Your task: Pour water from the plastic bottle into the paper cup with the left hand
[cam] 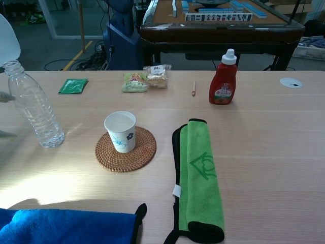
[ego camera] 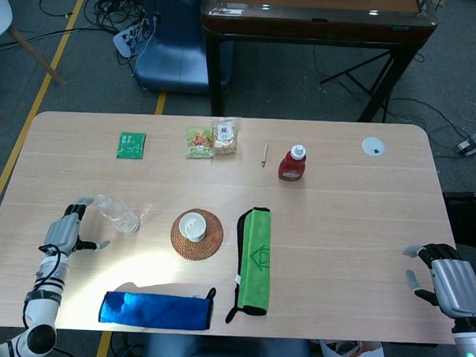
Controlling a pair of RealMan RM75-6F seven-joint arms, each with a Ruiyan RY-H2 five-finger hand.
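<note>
- Head view: the left hand [ego camera: 64, 229] hovers just above the table [ego camera: 348, 199] just left of the bottle [ego camera: 116, 213], fingers spread and apart from it, holding nothing.
- The right hand [ego camera: 448, 281] sits at the table's right edge, fingers loosely spread, empty.
- One bottle stands upright, uncapped, left of one cup [ego camera: 192, 225] on one round mat [ego camera: 196, 235].
- Also one green cloth [ego camera: 252, 260], one blue cloth [ego camera: 155, 310], one red sauce bottle [ego camera: 293, 163], one green packet [ego camera: 131, 144], two snack bags [ego camera: 212, 139], one pencil [ego camera: 264, 154].
- Chest view: the bottle [cam: 32, 105] looks empty; the cup [cam: 121, 131] bears a floral print.
- Only blurred fingertips [cam: 5, 96] of the left hand show at the frame's left edge; the right hand is out of frame.
</note>
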